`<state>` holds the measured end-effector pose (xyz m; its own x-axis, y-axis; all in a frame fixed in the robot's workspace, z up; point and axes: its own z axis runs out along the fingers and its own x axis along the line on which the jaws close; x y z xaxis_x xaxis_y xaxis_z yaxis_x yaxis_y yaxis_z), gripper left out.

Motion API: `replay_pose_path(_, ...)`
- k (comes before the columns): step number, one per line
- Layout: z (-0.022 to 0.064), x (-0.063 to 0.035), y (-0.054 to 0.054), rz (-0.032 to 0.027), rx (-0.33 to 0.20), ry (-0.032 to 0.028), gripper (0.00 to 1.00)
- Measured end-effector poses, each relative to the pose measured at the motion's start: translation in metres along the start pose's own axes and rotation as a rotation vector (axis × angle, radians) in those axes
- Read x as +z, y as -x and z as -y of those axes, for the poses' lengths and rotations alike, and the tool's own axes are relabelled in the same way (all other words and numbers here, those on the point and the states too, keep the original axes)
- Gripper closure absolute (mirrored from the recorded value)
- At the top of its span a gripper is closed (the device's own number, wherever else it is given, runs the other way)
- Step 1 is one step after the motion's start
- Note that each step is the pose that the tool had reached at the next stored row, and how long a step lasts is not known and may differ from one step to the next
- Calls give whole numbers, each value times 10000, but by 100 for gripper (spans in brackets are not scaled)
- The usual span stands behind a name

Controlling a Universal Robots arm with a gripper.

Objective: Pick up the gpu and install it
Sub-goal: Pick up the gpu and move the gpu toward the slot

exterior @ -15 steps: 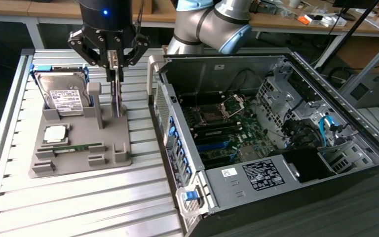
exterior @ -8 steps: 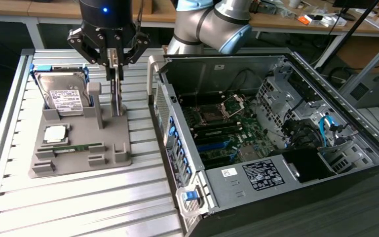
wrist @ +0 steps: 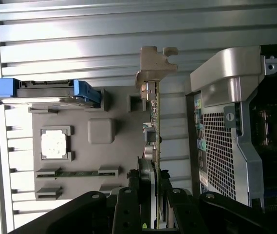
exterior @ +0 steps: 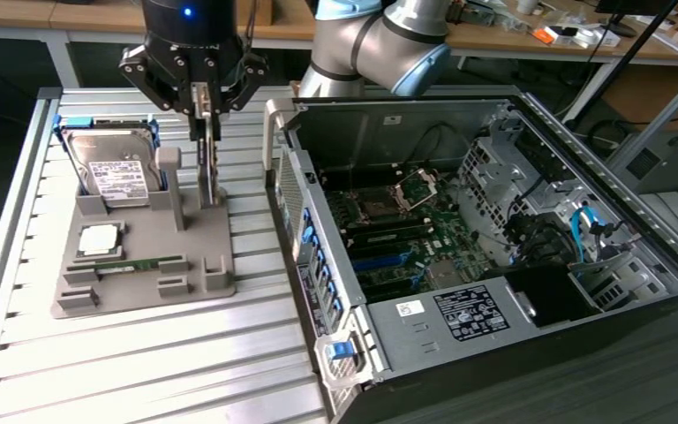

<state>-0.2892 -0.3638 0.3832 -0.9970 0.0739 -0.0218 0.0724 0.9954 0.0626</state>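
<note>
- We see the tool (exterior: 204, 132) reaching straight down over the grey parts holder (exterior: 139, 287), which lies on the slatted worktop (exterior: 139, 371), at the exterior view's left.
- In the wrist view the tool (wrist: 154, 195) has its two fingers set against opposite faces of the gpu (wrist: 156, 131), so we read it as clamped on the card, near the end away from the bracket.
- The gpu (exterior: 208, 172) stands on edge and upright, with its silver bracket (wrist: 153, 68) at the far end from the tool.
- Its lower edge appears to sit at the holder's slot; we cannot tell whether it has lifted clear.
- The hard drive (exterior: 119, 172) leans in its own cradle just beside the card, and the memory stick (exterior: 127, 264) stands on its long edge nearer the holder's front.
- The open computer case (exterior: 363, 132) sits just beside the holder, at the exterior view's right, with its motherboard (exterior: 398, 238) exposed.
- We judge the task to be early: the grasp looks made, but the card is at the holder, not in the case, so the carry and the install remain.
</note>
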Motion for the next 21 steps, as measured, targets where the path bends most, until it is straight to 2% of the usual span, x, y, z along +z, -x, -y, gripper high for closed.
replay_pose_path(5,24,-18,2,0,1,5,73)
replay_pose_path(8,83,-26,7,-2,1,23,73)
replay_pose_path(11,118,-36,11,-3,2,52,73)
replay_pose_path(16,148,-67,39,-12,4,137,73)
replay_pose_path(21,163,-78,98,-46,7,149,73)
